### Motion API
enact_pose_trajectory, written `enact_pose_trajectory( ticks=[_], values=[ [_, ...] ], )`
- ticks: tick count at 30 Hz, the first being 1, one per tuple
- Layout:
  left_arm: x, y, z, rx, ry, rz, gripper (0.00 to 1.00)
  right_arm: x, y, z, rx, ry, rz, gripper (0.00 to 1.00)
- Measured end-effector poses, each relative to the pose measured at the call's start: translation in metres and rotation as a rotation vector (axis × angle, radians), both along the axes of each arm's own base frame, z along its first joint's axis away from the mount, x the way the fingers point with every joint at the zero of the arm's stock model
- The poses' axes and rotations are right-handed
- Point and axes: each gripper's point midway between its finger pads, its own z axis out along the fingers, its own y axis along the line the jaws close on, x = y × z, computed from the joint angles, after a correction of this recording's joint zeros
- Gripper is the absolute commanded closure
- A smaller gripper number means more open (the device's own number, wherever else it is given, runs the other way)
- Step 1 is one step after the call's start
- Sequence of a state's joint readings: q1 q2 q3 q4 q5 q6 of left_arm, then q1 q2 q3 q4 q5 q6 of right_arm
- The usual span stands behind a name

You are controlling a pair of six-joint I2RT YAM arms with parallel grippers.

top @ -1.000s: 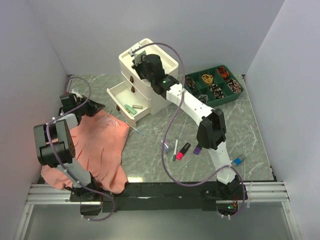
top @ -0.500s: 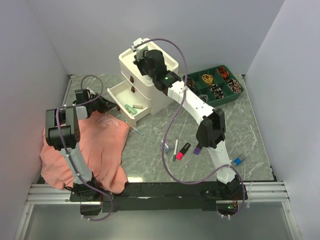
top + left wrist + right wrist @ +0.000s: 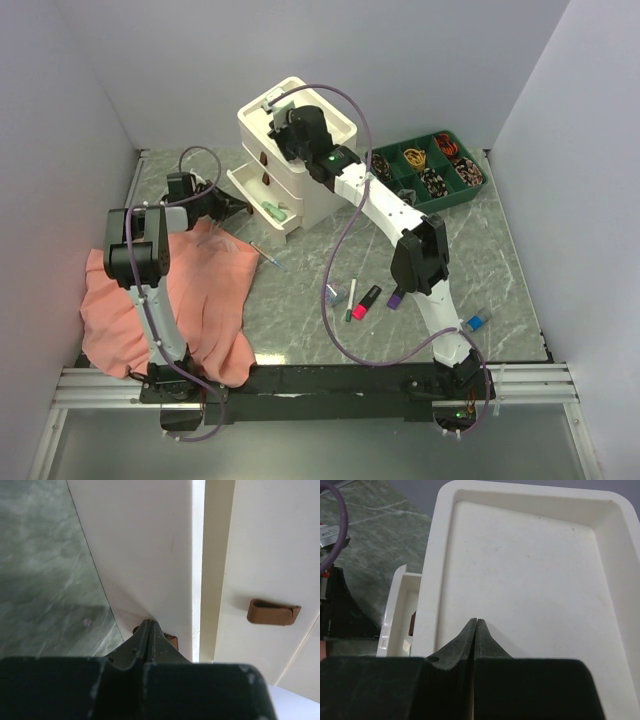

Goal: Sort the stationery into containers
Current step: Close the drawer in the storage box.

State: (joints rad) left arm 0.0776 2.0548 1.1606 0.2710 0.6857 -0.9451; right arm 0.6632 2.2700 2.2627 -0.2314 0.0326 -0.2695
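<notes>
Your L gripper [image 3: 151,625]: jaws pressed together w/ nothing between them. The tips sit against the front of the lower drawer [image 3: 145,555], just beside its brown handle [image 3: 170,641]. That drawer stands partly out of the cream cabinet [image 3: 312,200], toward the near-left of the table [image 3: 500,260]. A green marker [image 3: 272,211] lies inside it.

Your R gripper [image 3: 476,623]: jaws also together, holding nothing, poised over the cabinet's recessed top tray [image 3: 530,492].

The drawer is likely light, stiff plastic that slides easily. Push flat on the front near the handle, not at a corner, or it may skew.

Loose stationery lies on the table by the R arm: white pen [image 3: 352,298], pink highlighter [image 3: 367,299], purple highlighter [image 3: 395,298]. They're probably light, rigid, smooth and prone to roll, so take each mid-barrel, across its width. The pen's long axis runs roughly near–far. Both highlighters slant near-left to far-right.
</notes>
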Motion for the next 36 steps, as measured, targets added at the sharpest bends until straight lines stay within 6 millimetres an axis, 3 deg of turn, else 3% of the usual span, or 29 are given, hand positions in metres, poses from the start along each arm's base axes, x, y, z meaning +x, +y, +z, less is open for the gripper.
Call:
enact_pose_trajectory(
  ticks=[14, 28, 31, 33, 36],
  values=[
    [0.027, -0.034, -0.003, -0.076, -0.024, -0.028, 0.99, -0.002, 0.003, 0.000, 0.012, 0.010, 0.012, 1.00],
    [0.038, -0.060, -0.002, -0.136, -0.040, -0.042, 0.99, -0.003, 0.006, -0.002, 0.018, 0.010, 0.023, 1.00],
    [0.038, -0.059, -0.001, -0.136, -0.038, -0.041, 0.77, -0.003, 0.006, -0.002, 0.018, 0.010, 0.023, 1.00],
    [0.033, -0.055, -0.002, -0.134, -0.021, -0.037, 0.56, -0.003, 0.006, -0.002, 0.018, 0.010, 0.023, 1.00],
    [0.017, -0.039, 0.006, -0.118, 0.013, -0.023, 0.38, -0.003, 0.006, -0.001, 0.020, 0.009, 0.023, 0.94]
  ],
)
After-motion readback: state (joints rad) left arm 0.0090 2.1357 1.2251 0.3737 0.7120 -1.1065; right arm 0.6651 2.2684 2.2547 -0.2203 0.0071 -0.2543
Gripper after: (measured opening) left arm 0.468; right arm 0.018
